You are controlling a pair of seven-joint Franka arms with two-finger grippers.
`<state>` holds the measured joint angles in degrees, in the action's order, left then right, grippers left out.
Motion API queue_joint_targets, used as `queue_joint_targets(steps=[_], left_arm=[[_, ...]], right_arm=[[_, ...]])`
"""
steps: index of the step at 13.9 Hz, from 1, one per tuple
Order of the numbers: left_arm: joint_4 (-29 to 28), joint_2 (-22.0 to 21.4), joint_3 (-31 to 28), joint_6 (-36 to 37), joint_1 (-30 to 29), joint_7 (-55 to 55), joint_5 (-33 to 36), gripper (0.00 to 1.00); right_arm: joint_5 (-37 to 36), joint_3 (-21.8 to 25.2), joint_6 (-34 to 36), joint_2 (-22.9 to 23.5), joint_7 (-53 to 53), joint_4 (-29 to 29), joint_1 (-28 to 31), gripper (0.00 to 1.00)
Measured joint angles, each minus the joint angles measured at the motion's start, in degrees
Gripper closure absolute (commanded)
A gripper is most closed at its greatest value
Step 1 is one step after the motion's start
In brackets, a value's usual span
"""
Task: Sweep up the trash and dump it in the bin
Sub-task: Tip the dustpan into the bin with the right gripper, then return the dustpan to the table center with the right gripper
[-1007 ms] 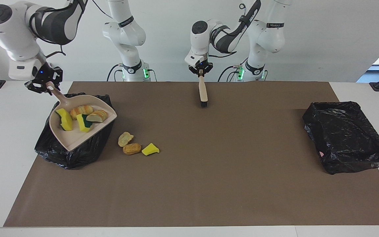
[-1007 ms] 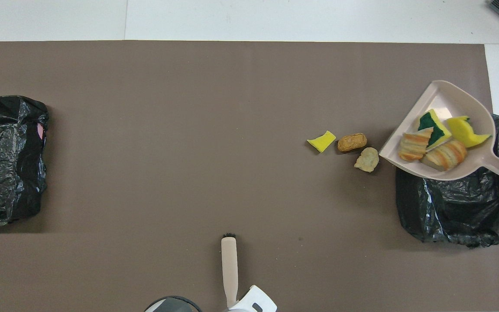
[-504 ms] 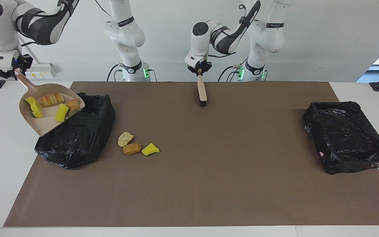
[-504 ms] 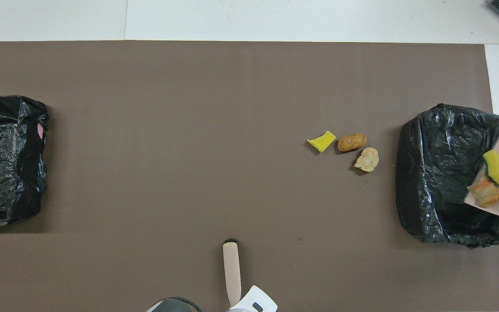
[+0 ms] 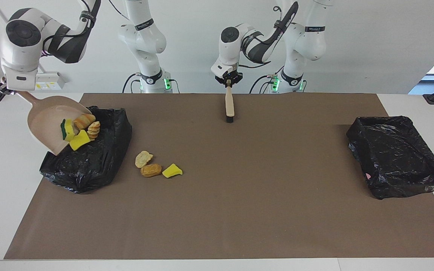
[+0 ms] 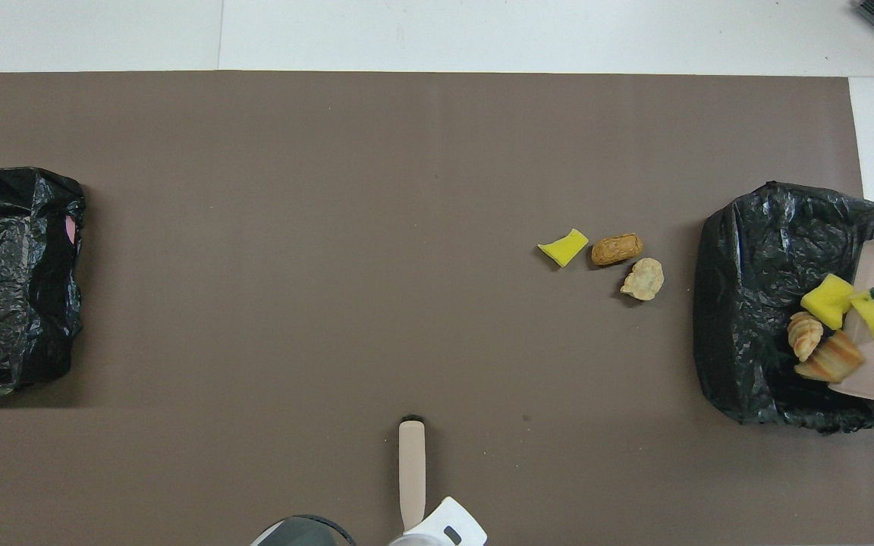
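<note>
Since the earlier frames the right pincer [image 5: 11, 91] has tipped the dustpan [image 5: 47, 120] steeply, so the four scraps that lay flat in it have slid down to its open lip. That pincer is mostly hidden under the arm's wrist, but it is clenched on the dustpan's handle, up in the air out beyond the black-lined bin [image 5: 89, 158] at the right arm's end of the worktop [image 5: 239, 210]. The dustpan slants mouth-down over this bin. At its lip sit a yellow sponge bit with a green face [image 5: 66, 129], a plain yellow sponge bit [image 5: 79, 140] and two striped bread-like lumps [image 5: 84, 121] [image 5: 93, 130]; in the overhead view the lumps and one sponge bit are already past the lip, over the bin's black lining [image 6: 756, 303].

Just beside this bin, toward the left arm's end, three scraps lie on the brown mat [image 5: 239, 169]: a pale lump [image 5: 143, 158] closest to the bin, a brown lump [image 5: 151, 170] touching or nearly touching it, and a yellow wedge [image 5: 172, 171] last in the row.

The left pincer [image 5: 229, 80] has shifted only slightly. It is clenched on the handle of the beige brush [image 5: 229, 105], which hangs bristles-down over the mat, well apart from this bin. A second black-lined bin [image 5: 396, 156] stands at the left arm's end.
</note>
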<state>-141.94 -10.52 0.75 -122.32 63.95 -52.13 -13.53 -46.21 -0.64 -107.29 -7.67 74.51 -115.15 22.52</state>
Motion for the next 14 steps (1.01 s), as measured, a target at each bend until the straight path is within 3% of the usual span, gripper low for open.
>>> queue_joint_targets(steps=[2, 3, 6, 9, 14], left_arm=[[0.33, 0.31, -0.33, -0.11, -0.80, 0.29, -0.02, 0.24], [1.11, 0.45, -0.53, -0.37, -1.73, 0.85, -0.03, 0.00], [6.94, 1.52, -0.96, -0.05, -7.47, 4.66, 0.18, 0.00], [16.74, 4.21, -1.20, 5.98, -14.93, 11.29, 2.12, 0.00], [33.75, 7.08, -1.58, 20.64, -28.92, 25.85, 7.00, 0.00]], right_arm=[[-1.72, -0.34, 0.01, -0.02, 0.00, 0.37, -0.61, 1.00], [-2.53, -0.44, 0.06, -0.06, 0.06, 0.85, -0.74, 1.00], [-4.62, -0.46, 1.44, -0.19, 1.53, 4.07, -0.85, 1.00], [-4.64, -0.49, 4.97, -0.21, 1.89, 8.68, -1.38, 1.00], [5.85, -1.66, 9.44, -0.09, -9.32, 13.56, -1.98, 1.00]])
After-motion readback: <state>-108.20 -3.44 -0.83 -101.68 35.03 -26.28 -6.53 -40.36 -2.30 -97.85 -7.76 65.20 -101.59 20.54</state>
